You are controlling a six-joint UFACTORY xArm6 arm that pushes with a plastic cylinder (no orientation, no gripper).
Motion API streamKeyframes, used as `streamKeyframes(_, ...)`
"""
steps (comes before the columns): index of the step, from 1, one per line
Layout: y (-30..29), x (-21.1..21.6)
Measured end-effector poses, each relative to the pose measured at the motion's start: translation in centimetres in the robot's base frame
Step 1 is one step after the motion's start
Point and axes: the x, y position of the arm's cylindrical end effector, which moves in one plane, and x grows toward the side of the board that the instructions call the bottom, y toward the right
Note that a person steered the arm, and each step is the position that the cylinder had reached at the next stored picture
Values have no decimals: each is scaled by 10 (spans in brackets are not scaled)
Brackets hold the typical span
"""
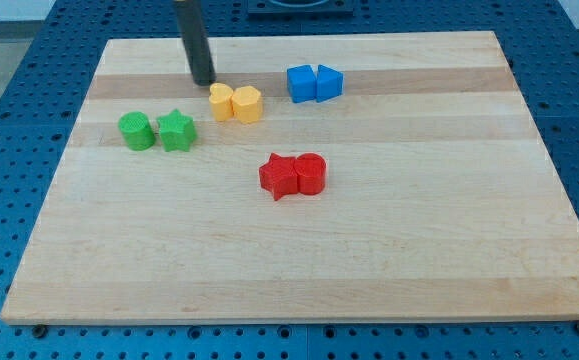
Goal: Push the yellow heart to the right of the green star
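Note:
Two yellow blocks sit side by side in the upper middle of the board. The left one looks like the yellow heart and the right one like a hexagon, though the shapes are hard to make out. The green star lies down-left of them, with a gap between it and the yellow pair. My tip rests on the board just up-left of the left yellow block, very close to it or touching it.
A green round block touches the green star's left side. Two blue blocks sit right of the yellow pair. A red star and a red round block lie together at the centre. The wooden board rests on a blue pegboard.

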Motion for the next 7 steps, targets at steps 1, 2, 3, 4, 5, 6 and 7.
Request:
streamKeyframes(1,15,4)
streamKeyframes(2,15,21)
streamKeyframes(3,15,42)
streamKeyframes(4,15,58)
streamKeyframes(5,15,62)
streamKeyframes(6,15,64)
streamKeyframes(7,15,66)
